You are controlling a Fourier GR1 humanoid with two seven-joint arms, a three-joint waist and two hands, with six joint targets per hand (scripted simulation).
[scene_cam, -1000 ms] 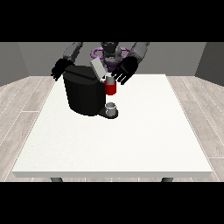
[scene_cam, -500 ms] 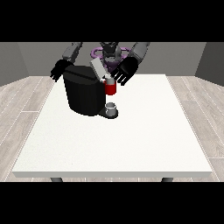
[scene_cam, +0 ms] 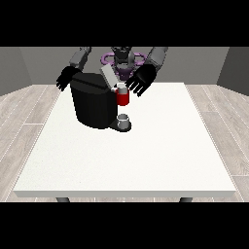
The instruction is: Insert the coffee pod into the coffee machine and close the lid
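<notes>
We see a white desk [scene_cam: 146, 160] on a grey plank floor [scene_cam: 219, 116], grey walls behind. The black coffee machine [scene_cam: 95, 104] sits toward the desk's far edge, lid [scene_cam: 108, 77] raised. Both robot hands, at the view's left [scene_cam: 65, 78] and right [scene_cam: 141, 80], spread open, holding nothing. We can spot the pod by the raised lid.

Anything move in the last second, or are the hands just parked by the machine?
The hand at the view's right moved slightly away from the machine. The hand at the view's right hangs open beside the red thing at the machine, the hand at the view's left sits behind the coffee machine, and the lid stands raised, as before.
</notes>
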